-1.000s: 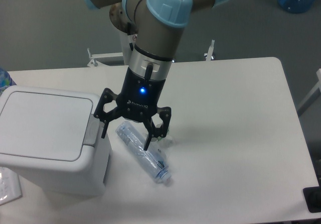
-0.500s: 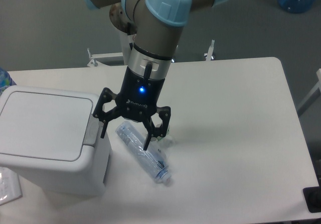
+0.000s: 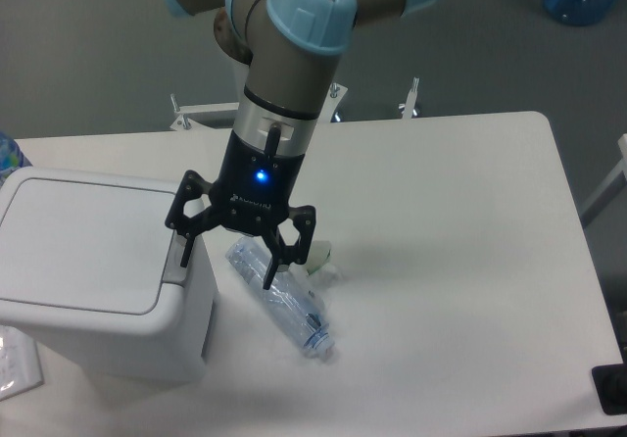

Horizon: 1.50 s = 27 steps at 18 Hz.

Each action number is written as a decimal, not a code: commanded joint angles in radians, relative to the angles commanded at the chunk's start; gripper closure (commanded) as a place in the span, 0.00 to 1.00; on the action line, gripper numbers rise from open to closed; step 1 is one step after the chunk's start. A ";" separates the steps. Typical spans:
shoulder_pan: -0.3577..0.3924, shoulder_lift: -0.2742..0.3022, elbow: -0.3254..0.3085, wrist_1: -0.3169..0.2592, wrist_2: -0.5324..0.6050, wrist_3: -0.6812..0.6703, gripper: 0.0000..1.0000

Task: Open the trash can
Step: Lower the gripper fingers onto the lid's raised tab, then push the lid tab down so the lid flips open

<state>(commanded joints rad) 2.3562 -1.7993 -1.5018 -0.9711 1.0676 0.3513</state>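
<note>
Hand (image 3: 224,264) hangs from the arm with its two black fingers spread wide apart, gripping nothing. One finger (image 3: 183,243) reaches down at the right-hand rim of the trash can (image 3: 98,270), over the grey push-button tab (image 3: 177,261); whether it touches the tab cannot be told. The other finger (image 3: 277,259) points down above the clear plastic bottle (image 3: 282,299), and a blue light glows on the hand's black body.

The trash can sits at the left end of the white counter (image 3: 460,261), a boxy white bin with rounded corners. Its flat lid (image 3: 90,244) lies shut. The bin's long axis runs roughly left to right in the view, with the tab side facing right, toward the bottle. The bottle lies on its side on the counter just beside the bin, its length running diagonally, with one end near the bin and the other end pointing to the lower right.
</note>
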 joint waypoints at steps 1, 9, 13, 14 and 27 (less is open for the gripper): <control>0.000 0.000 0.002 0.005 0.000 0.000 0.00; 0.000 -0.008 -0.008 0.009 0.012 0.000 0.00; -0.003 -0.005 -0.012 0.008 0.014 -0.009 0.00; -0.003 -0.003 -0.014 0.008 0.014 -0.009 0.00; -0.003 0.002 0.005 0.003 0.009 -0.018 0.00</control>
<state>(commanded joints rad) 2.3531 -1.7978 -1.4973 -0.9679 1.0769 0.3329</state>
